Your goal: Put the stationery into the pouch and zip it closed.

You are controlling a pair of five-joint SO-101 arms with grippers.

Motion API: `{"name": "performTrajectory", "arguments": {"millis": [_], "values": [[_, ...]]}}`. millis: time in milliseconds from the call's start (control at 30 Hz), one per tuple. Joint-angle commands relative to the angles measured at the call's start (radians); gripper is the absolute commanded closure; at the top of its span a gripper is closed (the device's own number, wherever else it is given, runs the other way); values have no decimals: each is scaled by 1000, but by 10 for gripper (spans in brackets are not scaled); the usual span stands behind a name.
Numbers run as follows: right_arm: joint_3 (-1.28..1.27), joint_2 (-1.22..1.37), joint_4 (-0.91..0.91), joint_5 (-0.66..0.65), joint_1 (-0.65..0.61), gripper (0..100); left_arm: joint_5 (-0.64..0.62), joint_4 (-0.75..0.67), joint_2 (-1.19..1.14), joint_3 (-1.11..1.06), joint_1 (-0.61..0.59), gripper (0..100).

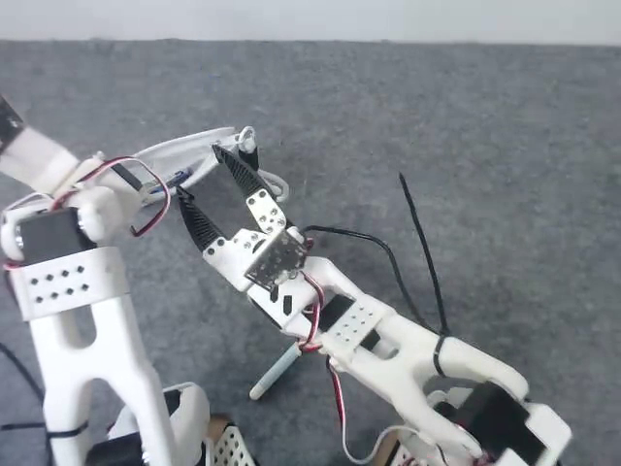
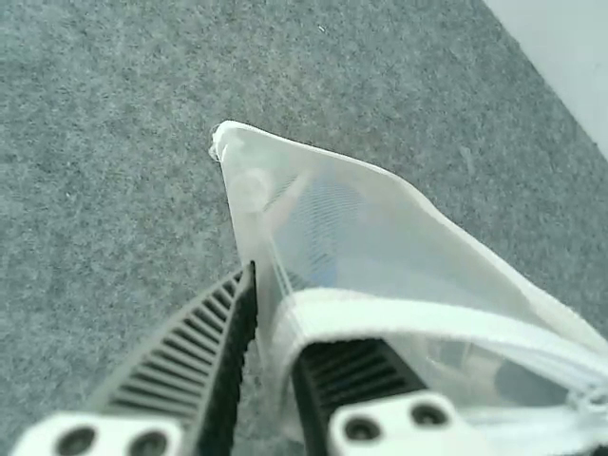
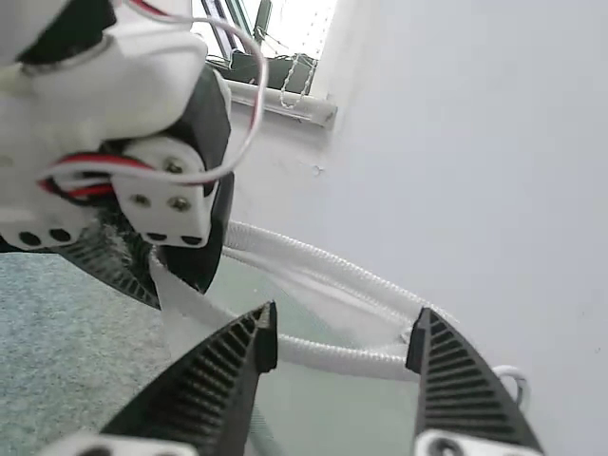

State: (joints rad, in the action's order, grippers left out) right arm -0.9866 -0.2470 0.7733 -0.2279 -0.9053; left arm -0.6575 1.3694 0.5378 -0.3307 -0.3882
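Observation:
A white mesh pouch (image 2: 380, 247) is held up off the grey carpet, and my left gripper (image 2: 271, 323) is shut on its edge beside the zipper band. Something blue (image 2: 323, 228) shows through the mesh inside. In the high view the pouch (image 1: 194, 153) hangs at the upper left. My right gripper (image 1: 198, 170) stands open right at it, one black finger on either side of the pouch mouth. The right wrist view shows the white zipper rim (image 3: 323, 275) between the spread fingers (image 3: 218, 380). A white pen (image 1: 279, 369) lies on the carpet under the right arm.
A thin black cable (image 1: 424, 254) runs across the carpet to the right of the right arm. The left arm's white body (image 1: 68, 282) stands at the near left. Grey carpet (image 1: 485, 126) stretches to the back and right.

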Motion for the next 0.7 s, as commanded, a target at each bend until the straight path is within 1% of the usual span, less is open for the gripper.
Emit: {"name": "performTrajectory", "arguments": {"millis": [0, 233, 367, 500, 600, 667], "values": [[-3, -94, -48, -15, 12, 789, 11, -2, 9, 28, -5, 988], [-31, -183, -193, -15, 16, 789, 11, -2, 9, 27, -5, 988], [-97, -298, -228, -15, 15, 789, 11, -2, 9, 27, -5, 988], [-141, -430, -335, -9, 13, 789, 11, -2, 9, 27, -5, 988], [-166, -519, -446, 72, 27, 789, 11, -2, 9, 27, -5, 988], [-167, -575, -559, 126, 48, 789, 11, -2, 9, 27, -5, 988]]}}
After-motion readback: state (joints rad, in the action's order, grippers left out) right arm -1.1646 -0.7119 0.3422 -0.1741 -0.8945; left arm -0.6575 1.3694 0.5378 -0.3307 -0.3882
